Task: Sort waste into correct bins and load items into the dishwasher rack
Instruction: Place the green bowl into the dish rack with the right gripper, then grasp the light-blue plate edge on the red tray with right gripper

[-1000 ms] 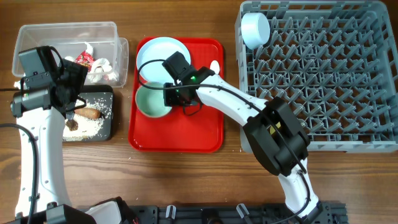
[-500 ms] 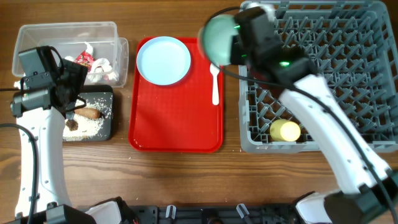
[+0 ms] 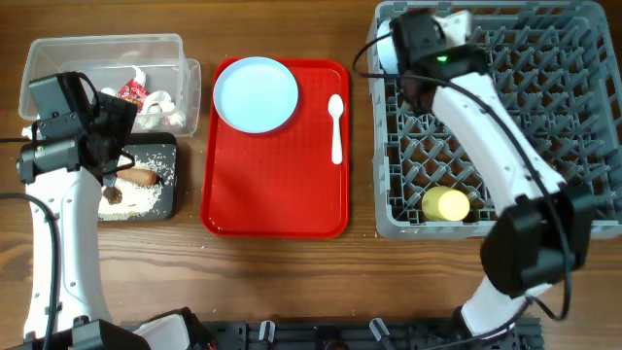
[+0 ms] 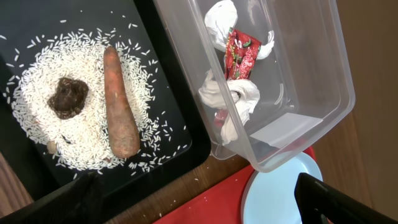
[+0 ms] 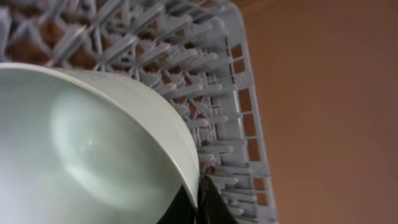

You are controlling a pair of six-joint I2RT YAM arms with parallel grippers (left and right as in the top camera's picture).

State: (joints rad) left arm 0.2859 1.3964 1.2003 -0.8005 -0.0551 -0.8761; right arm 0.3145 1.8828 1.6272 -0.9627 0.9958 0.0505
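Observation:
My right gripper is shut on the rim of a pale green bowl and holds it on edge over the far-left corner of the grey dishwasher rack. Another bowl stands there, partly hidden. The yellow cup lies in the rack's near-left part. The plate and white spoon lie on the red tray. My left gripper is open and empty above the black tray, which holds rice, a carrot stick and a brown lump.
The clear tub at the far left holds the red-and-white wrapper and white tissue. A few rice grains lie on the wooden table between the black tray and the red tray.
My right gripper has carried the bowl from the red tray up and right to the rack's far-left corner. The left arm has not moved.

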